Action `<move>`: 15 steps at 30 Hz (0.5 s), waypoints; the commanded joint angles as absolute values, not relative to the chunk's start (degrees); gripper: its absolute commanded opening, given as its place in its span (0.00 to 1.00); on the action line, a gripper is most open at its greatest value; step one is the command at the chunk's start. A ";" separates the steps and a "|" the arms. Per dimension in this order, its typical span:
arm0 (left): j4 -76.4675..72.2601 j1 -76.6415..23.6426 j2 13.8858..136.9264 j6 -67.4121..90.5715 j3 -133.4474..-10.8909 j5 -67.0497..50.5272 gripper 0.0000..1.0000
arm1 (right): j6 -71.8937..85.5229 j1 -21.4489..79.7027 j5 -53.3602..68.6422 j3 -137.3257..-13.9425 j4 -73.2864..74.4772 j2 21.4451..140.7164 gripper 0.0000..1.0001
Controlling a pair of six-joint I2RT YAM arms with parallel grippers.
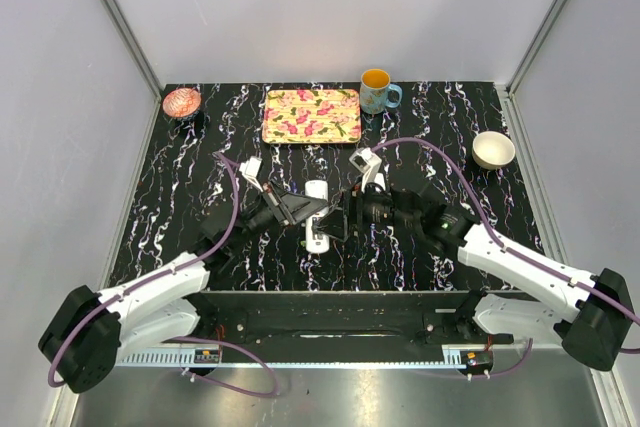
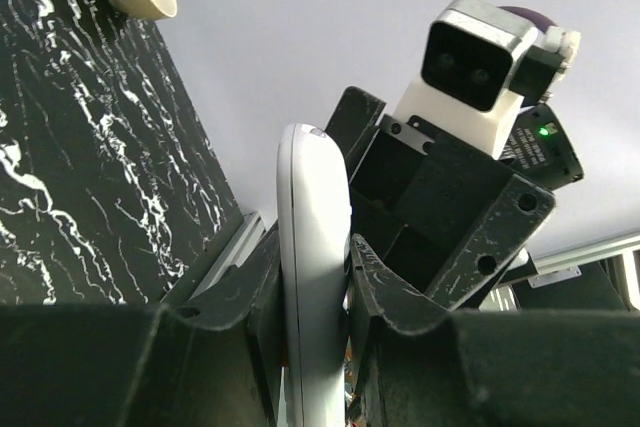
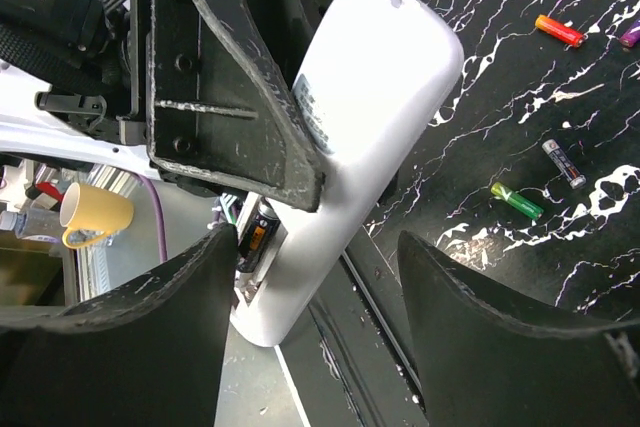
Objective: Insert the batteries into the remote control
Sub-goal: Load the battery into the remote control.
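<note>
My left gripper [image 1: 303, 209] is shut on the white remote control [image 1: 316, 219] and holds it on edge above the table's middle; the grip shows in the left wrist view [image 2: 315, 267]. In the right wrist view the remote [image 3: 375, 87] has its back compartment open, with a dark, orange-labelled battery [image 3: 254, 232] in it. My right gripper [image 3: 312, 247] is open, its fingers either side of the remote's lower end, not touching. A reddish battery [image 3: 558, 30] and a greenish battery [image 3: 517, 200] lie loose on the table. They are hidden in the top view.
A dark battery [image 3: 564, 163] and a purple one [image 3: 630, 35] also lie loose. A floral tray [image 1: 311, 115], a mug [image 1: 377, 91] and a pink bowl [image 1: 181, 102] stand at the back. A white bowl [image 1: 493, 149] is at the right.
</note>
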State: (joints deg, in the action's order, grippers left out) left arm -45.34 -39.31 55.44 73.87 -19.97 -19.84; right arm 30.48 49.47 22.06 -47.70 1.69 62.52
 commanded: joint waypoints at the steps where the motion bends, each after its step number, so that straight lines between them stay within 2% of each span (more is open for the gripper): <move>1: -42.37 -39.64 53.62 72.25 -21.18 -17.40 0.00 | 30.41 48.69 22.41 -48.87 1.32 61.09 0.72; 15: -46.30 -38.24 53.61 75.05 -20.30 -19.15 0.00 | 27.35 48.69 25.84 -46.85 2.89 57.31 0.72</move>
State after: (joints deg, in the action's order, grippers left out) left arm -40.36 -39.31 54.68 73.17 -19.97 -18.17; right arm 30.24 49.10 23.73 -47.51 2.55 60.38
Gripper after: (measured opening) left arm 0.286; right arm 0.720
